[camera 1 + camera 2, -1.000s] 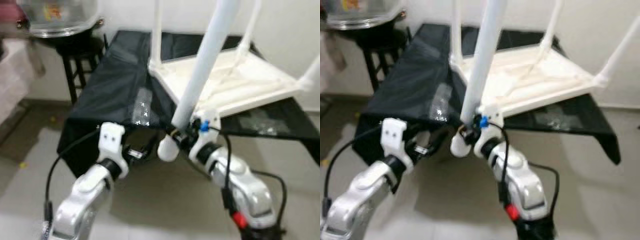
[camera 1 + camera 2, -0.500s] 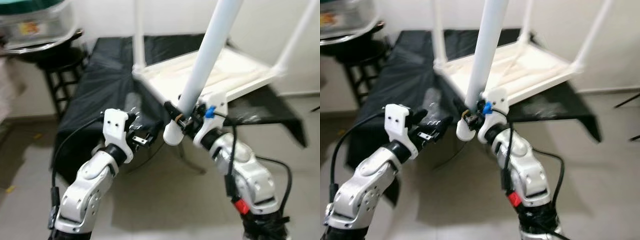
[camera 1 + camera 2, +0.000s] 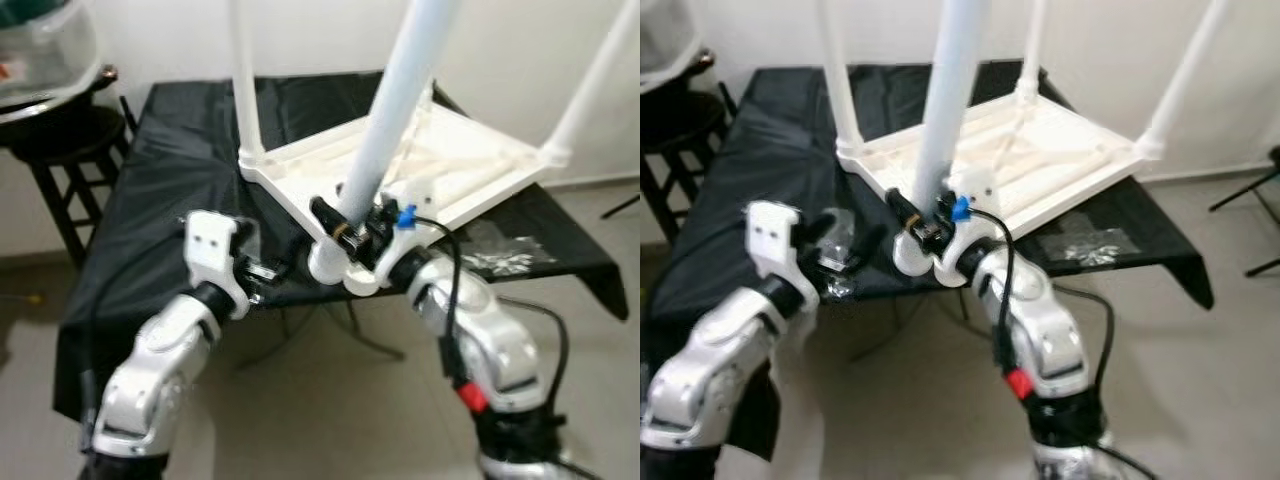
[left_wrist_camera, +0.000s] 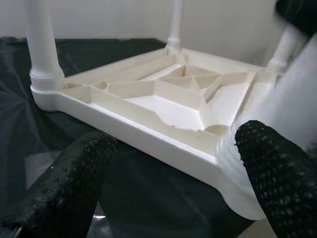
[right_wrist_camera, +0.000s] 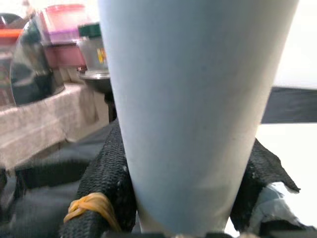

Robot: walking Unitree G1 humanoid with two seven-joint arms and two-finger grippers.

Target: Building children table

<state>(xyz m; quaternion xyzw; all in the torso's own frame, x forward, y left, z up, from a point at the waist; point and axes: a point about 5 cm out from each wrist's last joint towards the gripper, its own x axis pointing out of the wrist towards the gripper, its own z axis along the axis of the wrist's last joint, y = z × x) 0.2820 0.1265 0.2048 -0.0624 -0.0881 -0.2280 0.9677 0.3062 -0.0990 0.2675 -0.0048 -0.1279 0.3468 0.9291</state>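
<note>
Table leg (image 3: 395, 110) clamped in right hand (image 3: 345, 232), left hand (image 4: 163, 183) fingers apart

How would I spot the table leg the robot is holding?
Find the white tabletop lying upside down on the black-draped table. Three legs already stand on its corners. The loose leg is the slanting pale tube at the near corner, clamped by the right gripper.

Right tool (image 3: 923, 232) clamped on a loose white leg (image 3: 948, 100), upturned white children's table (image 3: 1040, 165) on a black-draped table (image 3: 770, 170), left tool (image 3: 840, 240) beside it
</note>
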